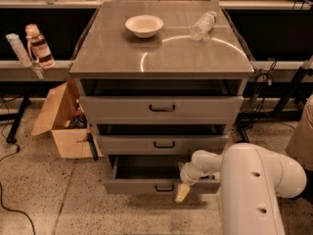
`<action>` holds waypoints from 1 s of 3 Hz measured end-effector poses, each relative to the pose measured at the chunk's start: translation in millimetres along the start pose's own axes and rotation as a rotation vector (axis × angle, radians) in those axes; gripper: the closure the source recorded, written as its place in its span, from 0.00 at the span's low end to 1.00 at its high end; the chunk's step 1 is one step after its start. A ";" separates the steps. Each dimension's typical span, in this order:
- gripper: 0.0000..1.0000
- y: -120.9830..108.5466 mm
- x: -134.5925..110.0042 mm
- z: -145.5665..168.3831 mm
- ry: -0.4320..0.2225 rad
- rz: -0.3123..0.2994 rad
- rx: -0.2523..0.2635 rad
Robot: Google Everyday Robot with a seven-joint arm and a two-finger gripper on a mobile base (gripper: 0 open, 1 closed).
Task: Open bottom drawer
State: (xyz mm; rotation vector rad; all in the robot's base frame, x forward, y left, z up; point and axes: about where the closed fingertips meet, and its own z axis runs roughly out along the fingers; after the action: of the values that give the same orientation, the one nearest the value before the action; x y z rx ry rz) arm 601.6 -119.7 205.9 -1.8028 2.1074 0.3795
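Grey table (161, 58) with three drawers; the white arm (254, 180) crowds its lower right. The bottom drawer (132, 186), lowest of the stack, stands partly out, with its dark interior showing above the front. The gripper (182, 189) is at the drawer front, just right of the black handle (164, 188); it is spread wide open. Risks: if the hold is off the handle, a pull may slip free; an off-centre tug could skew the drawer and jam it; a jolt might roll the bottle (202, 25) lying on top.
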 end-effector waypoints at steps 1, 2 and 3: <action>0.00 -1.1 0.7 9.7 0.004 0.002 -0.017; 0.18 -1.4 0.7 10.1 0.004 0.002 -0.018; 0.41 -1.4 0.7 10.1 0.004 0.002 -0.018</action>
State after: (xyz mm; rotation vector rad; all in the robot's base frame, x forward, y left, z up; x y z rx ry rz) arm 603.7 -116.3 196.4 -1.8129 2.1155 0.3965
